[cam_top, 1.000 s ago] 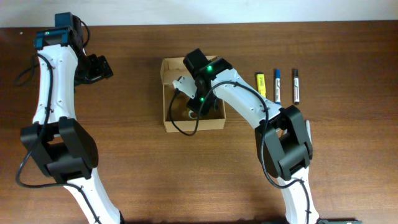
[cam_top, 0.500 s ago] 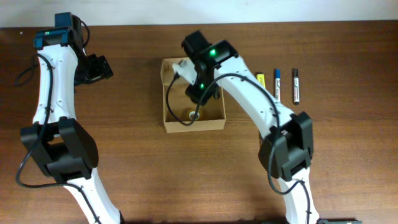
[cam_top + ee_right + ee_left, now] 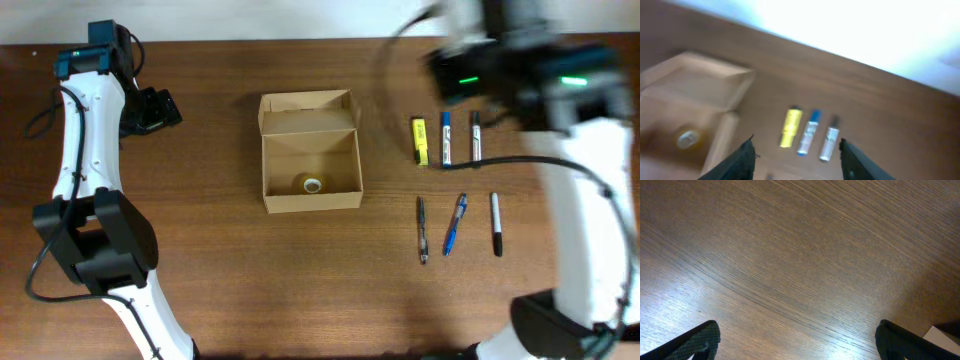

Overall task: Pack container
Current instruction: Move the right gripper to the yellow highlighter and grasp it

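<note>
The container (image 3: 318,155), a tan cardboard box, stands open at mid-table with its lid flap (image 3: 305,111) folded back. A small yellowish tape roll (image 3: 312,185) lies on its floor. My right gripper (image 3: 796,146) is open and empty, raised and blurred, above the yellow marker (image 3: 790,128), blue marker (image 3: 809,132) and dark marker (image 3: 829,143). In that view the container (image 3: 695,85) is at the left with the roll (image 3: 688,139) inside. Far left of the box, my left gripper (image 3: 800,341) hangs wide open over bare wood.
Three markers lie side by side right of the box: yellow (image 3: 421,140), blue (image 3: 446,138), black (image 3: 476,136). Below them lie a dark pen (image 3: 422,229), a blue pen (image 3: 455,223) and a white-barrelled pen (image 3: 496,223). The right arm (image 3: 560,90) is blurred at the upper right.
My right gripper was closed inside the box, left the tape roll there, then rose and swung right over the markers, opening. The left arm has not moved.
</note>
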`<state>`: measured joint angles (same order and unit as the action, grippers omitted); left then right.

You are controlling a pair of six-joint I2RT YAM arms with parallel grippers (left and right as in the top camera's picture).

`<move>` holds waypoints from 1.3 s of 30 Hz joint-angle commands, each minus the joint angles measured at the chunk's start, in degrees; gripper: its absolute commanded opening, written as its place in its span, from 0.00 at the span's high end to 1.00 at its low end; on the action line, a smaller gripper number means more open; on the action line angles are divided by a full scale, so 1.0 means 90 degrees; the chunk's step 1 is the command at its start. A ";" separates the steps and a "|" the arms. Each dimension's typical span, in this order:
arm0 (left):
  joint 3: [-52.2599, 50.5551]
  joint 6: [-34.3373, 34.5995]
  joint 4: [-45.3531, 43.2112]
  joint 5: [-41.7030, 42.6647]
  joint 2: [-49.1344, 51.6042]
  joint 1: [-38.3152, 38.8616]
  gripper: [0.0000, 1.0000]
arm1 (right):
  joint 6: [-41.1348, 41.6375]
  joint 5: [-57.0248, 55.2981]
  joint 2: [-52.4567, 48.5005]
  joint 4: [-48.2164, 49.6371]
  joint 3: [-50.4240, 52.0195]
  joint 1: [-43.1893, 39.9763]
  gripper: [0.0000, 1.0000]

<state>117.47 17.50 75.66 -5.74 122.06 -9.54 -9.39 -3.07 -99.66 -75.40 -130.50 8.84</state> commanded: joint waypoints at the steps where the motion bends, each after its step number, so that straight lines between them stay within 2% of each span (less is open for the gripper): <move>1: -0.0024 -0.0073 -0.0005 0.0046 -0.0012 0.0012 0.00 | 0.0488 0.0622 -0.0316 0.0257 0.0605 -0.0687 0.44; 7: -0.0024 -0.0073 -0.0005 0.0046 -0.0012 0.0012 0.00 | 0.0653 0.0792 -0.0993 0.1234 0.2232 -0.0867 0.44; 10: -0.0024 -0.0073 -0.0005 0.0046 -0.0012 0.0012 0.00 | 0.0673 0.0748 -0.1523 0.1600 0.2591 -0.0843 0.43; 18: -0.0024 -0.0073 -0.0005 0.0046 -0.0012 0.0012 0.00 | 0.0937 0.0799 -0.2941 0.1664 0.2613 -0.0833 0.43; 39: -0.0024 -0.0073 -0.0005 0.0044 -0.0012 0.0012 0.00 | 0.1103 0.0403 -0.3730 0.1819 0.2691 -0.0401 0.46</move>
<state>117.47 17.50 75.66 -5.76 122.06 -9.54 -0.45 2.63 -131.63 -59.24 -106.80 5.15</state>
